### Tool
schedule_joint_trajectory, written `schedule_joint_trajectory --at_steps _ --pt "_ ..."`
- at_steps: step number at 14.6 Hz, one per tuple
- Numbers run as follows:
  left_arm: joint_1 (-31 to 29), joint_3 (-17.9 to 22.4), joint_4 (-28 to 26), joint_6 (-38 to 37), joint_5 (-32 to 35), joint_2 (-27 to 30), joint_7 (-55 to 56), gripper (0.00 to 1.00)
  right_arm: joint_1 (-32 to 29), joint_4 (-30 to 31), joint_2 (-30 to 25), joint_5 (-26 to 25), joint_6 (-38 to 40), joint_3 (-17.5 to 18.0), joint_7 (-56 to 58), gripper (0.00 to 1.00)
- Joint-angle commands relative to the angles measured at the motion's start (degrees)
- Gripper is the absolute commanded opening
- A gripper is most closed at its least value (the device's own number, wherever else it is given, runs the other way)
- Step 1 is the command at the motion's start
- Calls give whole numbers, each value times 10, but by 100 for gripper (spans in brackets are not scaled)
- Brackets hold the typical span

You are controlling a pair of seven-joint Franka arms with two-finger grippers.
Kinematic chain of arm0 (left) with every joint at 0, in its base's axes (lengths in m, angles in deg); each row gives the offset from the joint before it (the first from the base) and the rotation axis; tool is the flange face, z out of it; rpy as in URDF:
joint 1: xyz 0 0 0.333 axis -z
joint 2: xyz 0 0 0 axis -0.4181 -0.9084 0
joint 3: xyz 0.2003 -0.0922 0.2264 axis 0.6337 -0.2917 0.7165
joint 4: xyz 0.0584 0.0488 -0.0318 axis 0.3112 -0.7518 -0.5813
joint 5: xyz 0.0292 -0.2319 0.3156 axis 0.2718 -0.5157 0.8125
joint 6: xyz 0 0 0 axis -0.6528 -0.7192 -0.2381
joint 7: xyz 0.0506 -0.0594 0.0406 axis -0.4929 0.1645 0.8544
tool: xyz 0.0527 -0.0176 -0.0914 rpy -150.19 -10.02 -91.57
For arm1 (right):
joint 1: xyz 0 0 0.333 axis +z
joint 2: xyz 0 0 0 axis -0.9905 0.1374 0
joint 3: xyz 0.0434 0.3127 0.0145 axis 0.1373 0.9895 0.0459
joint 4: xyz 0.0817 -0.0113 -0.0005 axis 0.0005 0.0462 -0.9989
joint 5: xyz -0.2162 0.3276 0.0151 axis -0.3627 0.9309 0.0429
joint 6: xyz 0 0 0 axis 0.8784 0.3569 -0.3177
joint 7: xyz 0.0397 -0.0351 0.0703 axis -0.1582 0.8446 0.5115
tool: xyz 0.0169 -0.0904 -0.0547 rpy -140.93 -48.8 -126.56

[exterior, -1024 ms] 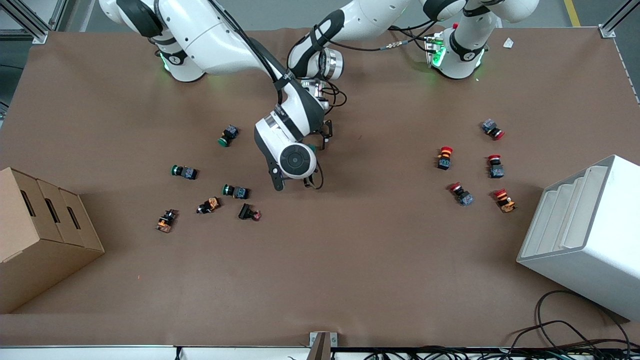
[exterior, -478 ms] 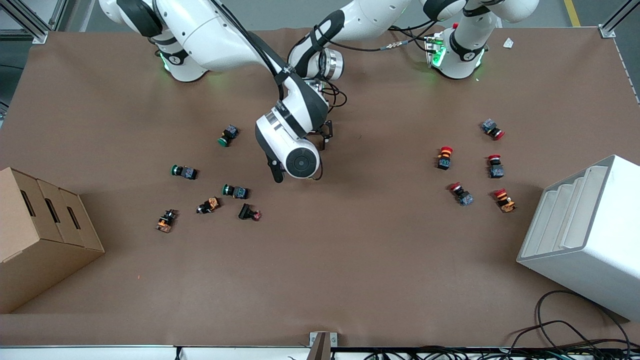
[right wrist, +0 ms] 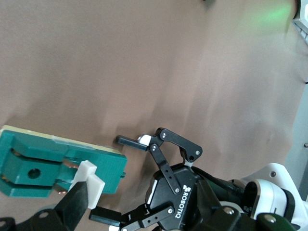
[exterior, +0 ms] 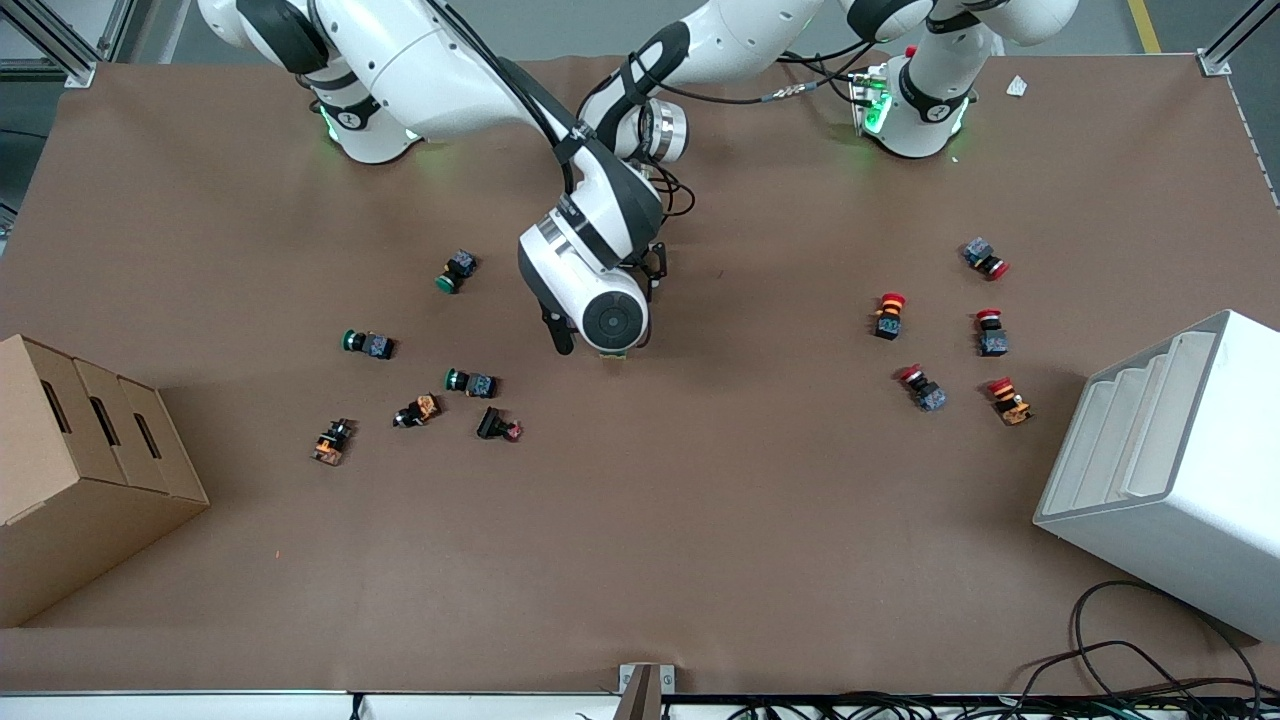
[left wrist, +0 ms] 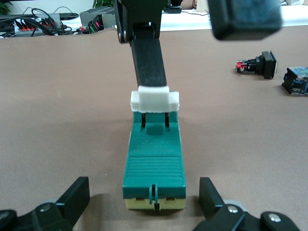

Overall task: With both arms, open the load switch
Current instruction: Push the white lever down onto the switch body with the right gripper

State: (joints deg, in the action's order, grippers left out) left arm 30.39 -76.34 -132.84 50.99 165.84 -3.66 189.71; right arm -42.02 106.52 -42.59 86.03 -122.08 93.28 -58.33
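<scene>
The brown table [exterior: 700, 520] fills the front view. A white stepped bin [exterior: 1180, 450] stands at the left arm's end, low in the frame, and a cardboard box [exterior: 80, 450] with three slots stands at the right arm's end. The right arm [exterior: 440, 70] and the left arm [exterior: 720, 40] both come down from the top edge and meet at the upper middle of the frame.

The load switch [left wrist: 154, 159] lies flat on the table there. It is a long dark green block with a ribbed top, a cream base plate and a white lever piece [left wrist: 155, 101] at one end. In the front view the right arm's wrist covers almost all of it, and only a small pale edge shows under the wrist.

The wrist views show more. The left gripper [right wrist: 108, 178] is spread wide, with one finger on each side of the end away from the lever and a gap to the block. The right gripper [left wrist: 197, 53] is also spread, and one black finger [left wrist: 149, 67] stands against the white lever.

Green-capped push buttons [exterior: 470, 381] lie scattered toward the right arm's end, and red-capped push buttons [exterior: 890, 315] toward the left arm's end.
</scene>
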Motion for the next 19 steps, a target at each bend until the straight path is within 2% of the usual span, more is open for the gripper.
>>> schedule_joint_trajectory --at_steps 1,10,19 --pt "-2 9 11 -4 7 -22 -2 100 1 17 -4 12 2 2 12 100" --pt "-4 10 16 -4 12 -26 -2 100 1 47 -2 10 -4 1 44 100" --pt "-4 10 16 -4 11 -23 1 100 -3 40 -6 10 -32 2 63 100"
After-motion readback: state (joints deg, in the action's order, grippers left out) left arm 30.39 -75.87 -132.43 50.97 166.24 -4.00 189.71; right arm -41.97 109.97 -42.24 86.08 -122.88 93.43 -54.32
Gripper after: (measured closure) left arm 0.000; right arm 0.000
